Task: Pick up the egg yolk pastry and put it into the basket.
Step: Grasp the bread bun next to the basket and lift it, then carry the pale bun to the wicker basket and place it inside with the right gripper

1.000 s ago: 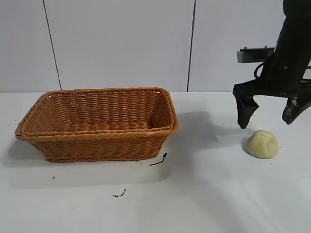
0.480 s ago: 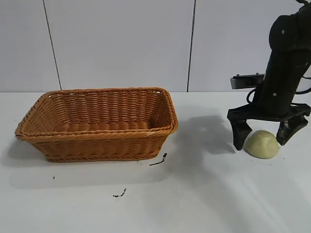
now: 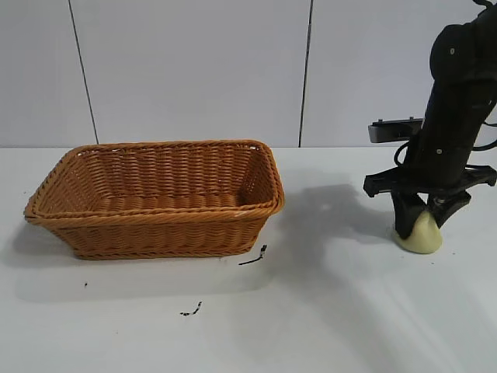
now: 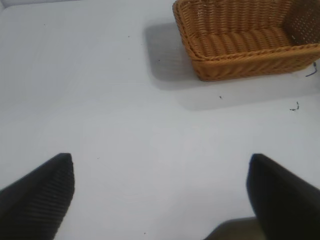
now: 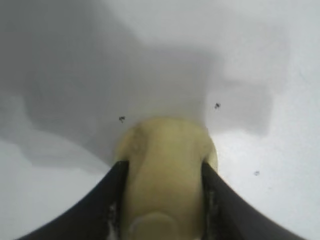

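The egg yolk pastry point(image 3: 420, 234), a small pale yellow lump, sits on the white table at the right. My right gripper point(image 3: 419, 220) is shut on it from above; both black fingers press its sides, squeezing it narrower. In the right wrist view the pastry point(image 5: 165, 170) fills the gap between the two fingers point(image 5: 107, 200). The orange-brown wicker basket point(image 3: 159, 198) stands empty at the left of the table, well apart from the pastry. My left gripper point(image 4: 160, 192) is open and empty above bare table, with the basket point(image 4: 240, 42) farther off.
Small dark specks lie on the table in front of the basket point(image 3: 254, 256) point(image 3: 192, 310). A white panelled wall stands behind the table. An open stretch of table lies between basket and pastry.
My right gripper has come down over the pastry and closed on it; its fingers were spread either side half a second ago and now pinch it. The basket has not moved.
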`<action>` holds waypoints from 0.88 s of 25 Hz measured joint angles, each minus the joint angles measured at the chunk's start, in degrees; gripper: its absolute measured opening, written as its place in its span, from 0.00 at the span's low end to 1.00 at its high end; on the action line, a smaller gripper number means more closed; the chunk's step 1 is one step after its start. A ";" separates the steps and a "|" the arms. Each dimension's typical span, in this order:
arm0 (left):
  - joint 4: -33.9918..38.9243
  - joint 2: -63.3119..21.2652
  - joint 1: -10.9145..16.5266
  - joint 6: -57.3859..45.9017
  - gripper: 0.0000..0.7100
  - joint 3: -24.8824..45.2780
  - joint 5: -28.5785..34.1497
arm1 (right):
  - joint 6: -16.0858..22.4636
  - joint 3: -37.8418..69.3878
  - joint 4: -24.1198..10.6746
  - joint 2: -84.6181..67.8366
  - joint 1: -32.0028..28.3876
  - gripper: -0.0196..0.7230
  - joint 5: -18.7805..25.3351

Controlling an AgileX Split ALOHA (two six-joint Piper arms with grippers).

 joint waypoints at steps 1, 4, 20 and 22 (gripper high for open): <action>0.00 0.00 0.00 0.00 0.98 0.00 0.00 | 0.00 0.00 0.00 0.00 0.00 0.23 0.11; 0.00 0.00 0.00 0.00 0.98 0.00 0.00 | 0.00 0.00 0.00 0.00 0.00 0.22 0.15; 0.00 0.00 0.00 0.00 0.98 0.00 0.00 | -0.46 -17.03 0.71 -5.36 0.00 0.13 15.62; 0.00 0.00 0.00 0.00 0.98 0.00 0.00 | -0.46 -22.00 0.71 -5.65 0.00 0.13 18.48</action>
